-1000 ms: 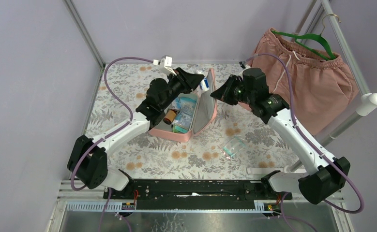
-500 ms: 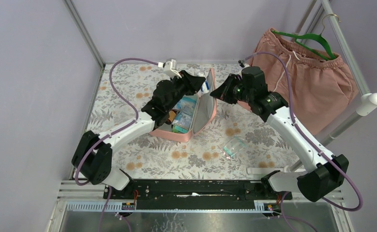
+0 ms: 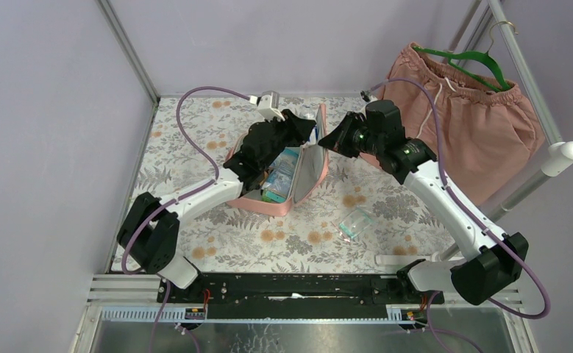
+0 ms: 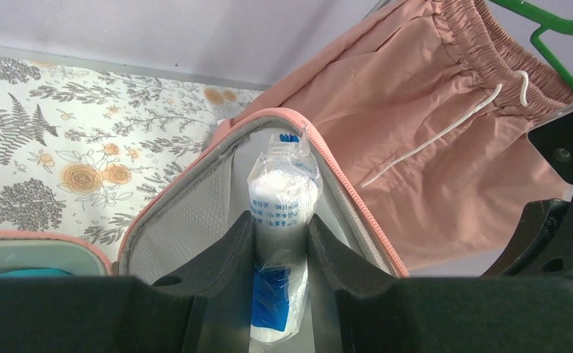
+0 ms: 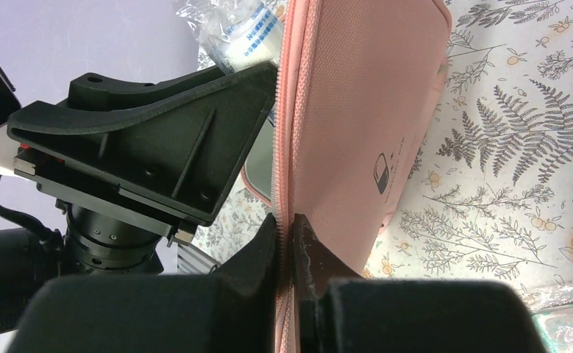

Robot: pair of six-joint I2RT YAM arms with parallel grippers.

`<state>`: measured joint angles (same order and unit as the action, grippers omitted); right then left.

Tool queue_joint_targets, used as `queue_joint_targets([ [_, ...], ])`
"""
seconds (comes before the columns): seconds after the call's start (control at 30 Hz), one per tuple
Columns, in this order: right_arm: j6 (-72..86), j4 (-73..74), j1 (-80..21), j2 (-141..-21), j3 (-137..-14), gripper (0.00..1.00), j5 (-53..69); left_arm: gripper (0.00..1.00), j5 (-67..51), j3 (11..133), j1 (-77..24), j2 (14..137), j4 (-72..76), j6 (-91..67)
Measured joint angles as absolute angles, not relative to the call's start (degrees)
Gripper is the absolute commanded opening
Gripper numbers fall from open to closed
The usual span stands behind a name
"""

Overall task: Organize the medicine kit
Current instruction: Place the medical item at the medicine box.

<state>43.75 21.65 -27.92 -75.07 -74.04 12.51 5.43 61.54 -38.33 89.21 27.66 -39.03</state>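
The medicine kit [image 3: 252,201], a pink zip case, lies open mid-table with its lid [image 3: 311,165] standing upright, grey lining facing left. My right gripper [image 3: 324,142] is shut on the lid's zip edge [image 5: 285,191]; the pill logo [image 5: 381,175] shows on the pink outside. My left gripper [image 3: 309,126] is shut on a white roll in clear plastic with blue print [image 4: 283,193], held against the lid's grey lining [image 4: 195,220]. Teal packets and a brown bottle [image 3: 278,179] lie inside the case.
Pink drawstring shorts [image 3: 456,118] hang on a green hanger [image 3: 474,62] at the right rear. A clear plastic packet [image 3: 356,223] lies on the floral cloth [image 3: 195,147] right of the case. Purple walls and metal posts close the space.
My left arm has moved down a little, keeping the wrapped roll by the upright lid. The right gripper has stayed on the lid edge.
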Motion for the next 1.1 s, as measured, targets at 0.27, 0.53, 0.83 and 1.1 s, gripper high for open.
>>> queue_joint_targets([
  [0.27, 43.64, 21.89, -28.23, -75.29, -74.30, 0.00, 12.45, 0.27, 10.22, 64.69, -41.21, 89.78, 23.55, -33.08],
  [0.53, 43.51, 22.48, -28.53, -75.83, -75.07, 0.00, 11.94, 0.27, 12.51, 65.71, -42.41, 90.17, 20.67, -30.24],
  [0.83, 43.38, 23.38, -28.71, -76.07, -75.64, 0.00, 11.55, 0.27, 12.86, 65.30, -42.85, 90.43, 19.64, -29.58],
  [1.1, 42.94, 24.62, -28.75, -76.18, -76.12, 0.00, 11.05, 0.26, 12.84, 66.00, -43.83, 91.20, 17.98, -26.30],
])
